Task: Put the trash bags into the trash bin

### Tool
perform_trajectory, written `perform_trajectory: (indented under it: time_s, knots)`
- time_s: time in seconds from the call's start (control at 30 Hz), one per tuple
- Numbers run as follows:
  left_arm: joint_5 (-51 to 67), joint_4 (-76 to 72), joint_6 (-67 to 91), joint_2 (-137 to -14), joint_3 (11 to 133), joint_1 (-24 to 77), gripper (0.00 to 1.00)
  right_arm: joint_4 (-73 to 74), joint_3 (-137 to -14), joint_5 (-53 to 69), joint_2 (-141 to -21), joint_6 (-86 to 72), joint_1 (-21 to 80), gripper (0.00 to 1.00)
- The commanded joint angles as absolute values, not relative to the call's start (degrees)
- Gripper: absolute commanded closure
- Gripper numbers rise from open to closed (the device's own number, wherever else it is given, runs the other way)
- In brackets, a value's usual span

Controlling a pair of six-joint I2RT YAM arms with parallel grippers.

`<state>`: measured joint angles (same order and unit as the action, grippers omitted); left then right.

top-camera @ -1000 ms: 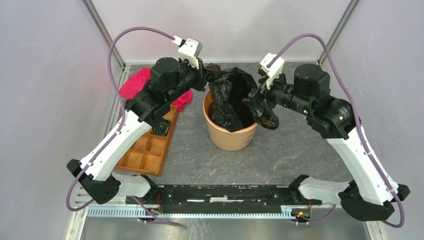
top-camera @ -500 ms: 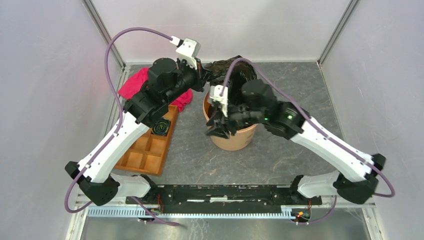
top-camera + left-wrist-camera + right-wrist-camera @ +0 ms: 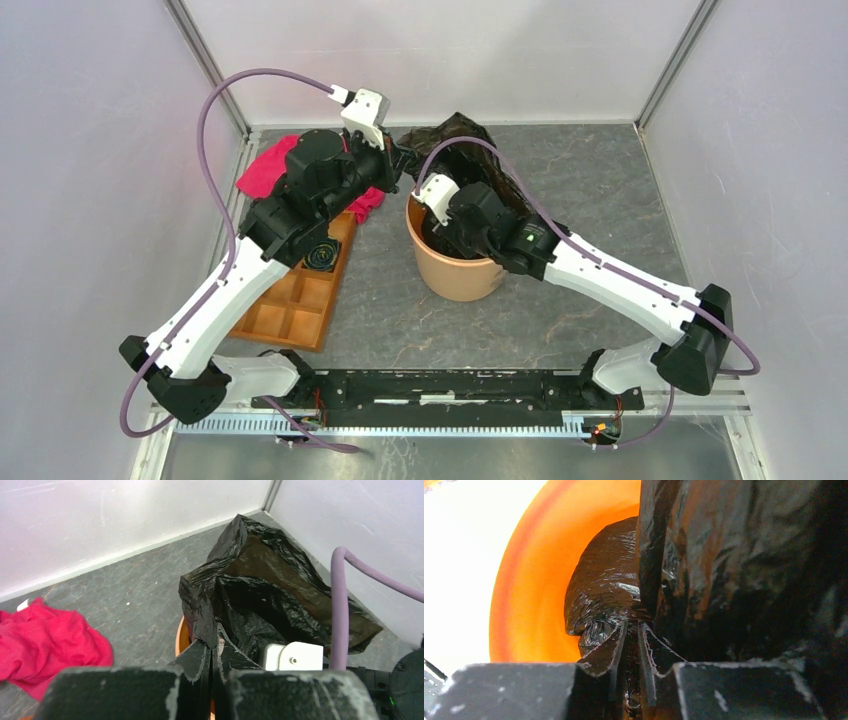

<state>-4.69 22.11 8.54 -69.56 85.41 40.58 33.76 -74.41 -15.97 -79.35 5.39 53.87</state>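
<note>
The trash bin (image 3: 462, 282) is a round orange bucket standing mid-table. The black glossy trash bag (image 3: 468, 138) sits partly in it, and its upper part stands up above the far rim. My left gripper (image 3: 213, 644) is shut on a pinch of the bag's edge (image 3: 202, 615) just above the bin's left rim (image 3: 180, 639). My right gripper (image 3: 632, 626) reaches down inside the bin, jaws nearly together with crinkled black plastic (image 3: 606, 587) between them. The orange inner wall (image 3: 524, 605) glows to its left. In the top view the right wrist hides its fingers.
A red cloth (image 3: 268, 166) lies at the back left, beside the left arm. An orange-brown compartment tray (image 3: 290, 312) holds a small dark roll (image 3: 322, 255) left of the bin. The right arm's purple cable (image 3: 340, 610) arches over the bag. Enclosure walls stand close behind.
The right arm swung in from the bin's right side and dipped into the bin, its jaws closing on the bag. The left gripper drifted slightly left, still holding the edge.
</note>
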Motion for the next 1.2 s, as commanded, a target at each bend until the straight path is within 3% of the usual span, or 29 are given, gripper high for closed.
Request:
perform_trajectory:
  time_s: [0.0, 0.1, 0.3, 0.47, 0.6, 0.8, 1.17]
  knots:
    - [-9.55, 20.26, 8.24, -68.6, 83.06, 40.32, 0.98, 29.88, -77.06, -14.95, -81.54, 3.38, 53.96, 0.8]
    - [-8.47, 20.02, 8.49, -67.6, 81.2, 40.28, 0.98, 33.64, -83.53, -11.99, -80.98, 1.83, 53.98, 0.74]
    - [-4.49, 17.58, 8.75, -64.45, 76.88, 40.34, 0.98, 32.24, -85.71, -0.33, -72.63, 0.55, 53.97, 0.5]
    - [-3.52, 16.72, 8.23, -62.59, 74.95, 40.34, 0.98, 33.14, -83.49, -7.57, -66.35, 0.16, 54.01, 0.38]
    - [-3.07, 16.66, 7.85, -61.41, 73.86, 40.33, 0.98, 30.88, -78.63, -15.43, -61.98, -1.54, 53.97, 0.39]
    - [-2.95, 16.53, 7.82, -60.61, 73.22, 40.34, 0.98, 26.48, -74.64, -17.75, -62.23, -5.88, 53.85, 0.5]
    - [-3.25, 16.56, 7.03, -60.3, 72.63, 40.32, 0.98, 24.21, -72.84, -15.81, -67.36, -9.86, 45.59, 0.51]
